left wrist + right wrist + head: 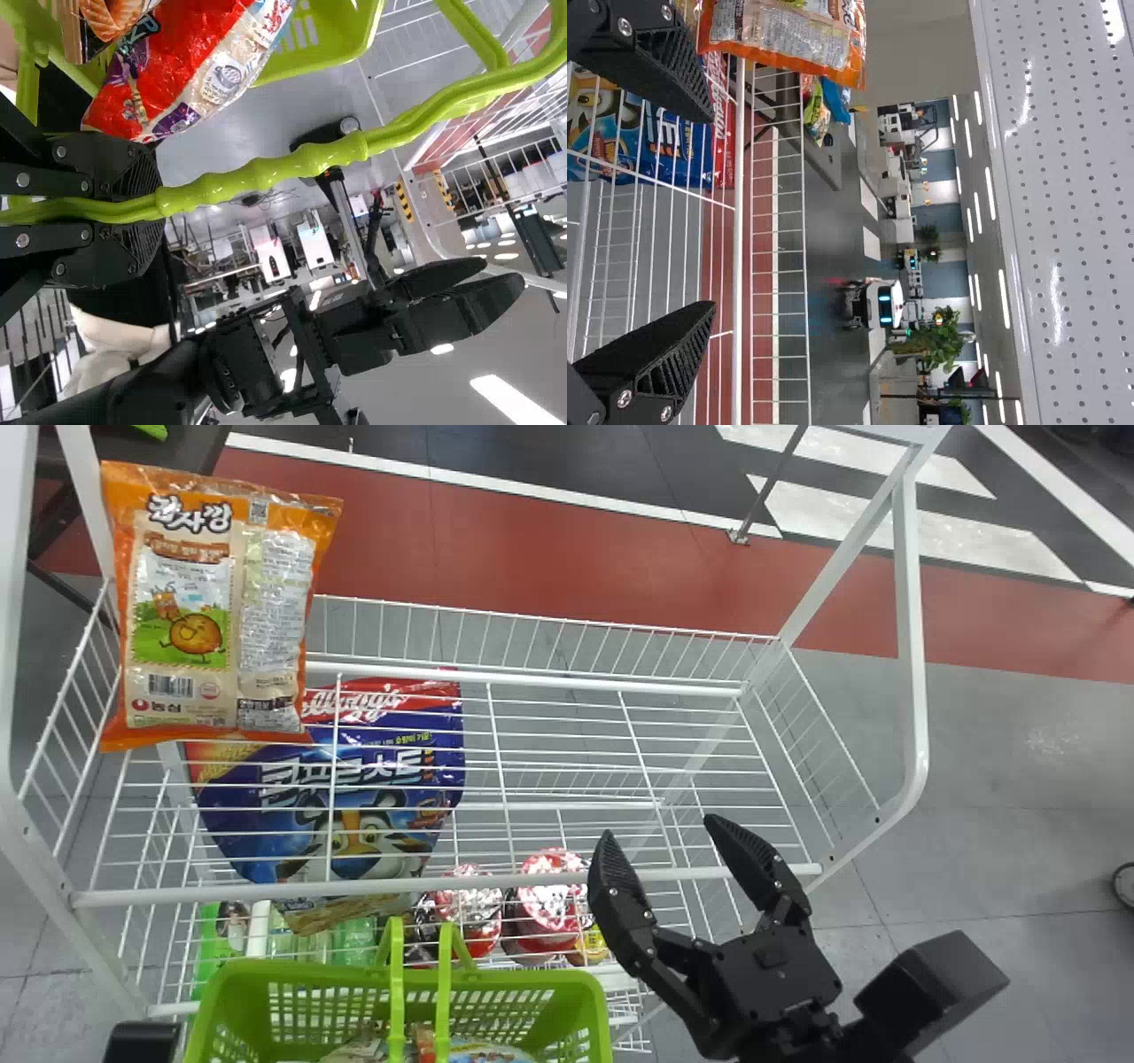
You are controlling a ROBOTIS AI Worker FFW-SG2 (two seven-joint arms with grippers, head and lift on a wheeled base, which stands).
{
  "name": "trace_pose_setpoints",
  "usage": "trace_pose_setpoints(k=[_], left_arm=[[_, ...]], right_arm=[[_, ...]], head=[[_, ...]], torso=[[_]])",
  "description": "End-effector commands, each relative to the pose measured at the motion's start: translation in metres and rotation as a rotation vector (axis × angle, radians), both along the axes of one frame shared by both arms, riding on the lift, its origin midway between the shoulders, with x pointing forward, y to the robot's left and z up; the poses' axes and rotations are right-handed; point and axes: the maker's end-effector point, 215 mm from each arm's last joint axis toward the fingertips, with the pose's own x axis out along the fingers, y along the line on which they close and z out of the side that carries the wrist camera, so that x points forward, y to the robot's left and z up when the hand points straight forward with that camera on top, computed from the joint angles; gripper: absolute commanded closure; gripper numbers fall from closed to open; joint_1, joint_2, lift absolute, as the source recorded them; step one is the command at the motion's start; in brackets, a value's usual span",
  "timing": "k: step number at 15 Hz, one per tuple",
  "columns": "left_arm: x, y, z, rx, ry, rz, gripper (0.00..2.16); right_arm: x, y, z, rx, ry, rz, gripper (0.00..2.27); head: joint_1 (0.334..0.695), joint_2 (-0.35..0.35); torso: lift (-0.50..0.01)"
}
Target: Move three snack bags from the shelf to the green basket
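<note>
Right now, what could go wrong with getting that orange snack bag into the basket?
The open right claw might clip the front shelf rail on its way to the orange bag. The left claw grips the handle of the green basket, so a bump could tilt it and perhaps spill the bags inside.
</note>
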Motion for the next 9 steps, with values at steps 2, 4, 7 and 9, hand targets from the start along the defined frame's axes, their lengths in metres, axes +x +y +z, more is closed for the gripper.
trace_pose_setpoints(k=[2, 4, 7, 9], left_arm=[[0.0001, 0.0004, 0.0007, -0.002, -0.004, 0.000, 1.92], [0.0005, 0.0004, 0.0017, -0.005, -0.011, 0.001, 1.92], [-0.0009, 0.0003, 0.0029, -0.007, -0.011, 0.001, 1.92], [-0.0008, 0.0003, 0.0025, -0.006, -0.011, 0.001, 1.92]], right_arm=[[-0.0007, 0.0000, -0.0012, 0.001, 0.000, -0.001, 0.06], [-0.0008, -0.0004, 0.0020, 0.000, -0.012, -0.003, 0.06], [-0.0013, 0.0009, 0.0075, 0.003, -0.032, -0.002, 0.06], [-0.0023, 0.0010, 0.0066, 0.003, -0.037, -0.003, 0.06]], head=[[0.695, -0.350], [0.695, -0.350], [0.695, -0.350], [0.695, -0.350]], torso=[[-0.048], [-0.048], [-0.048], [-0.048]])
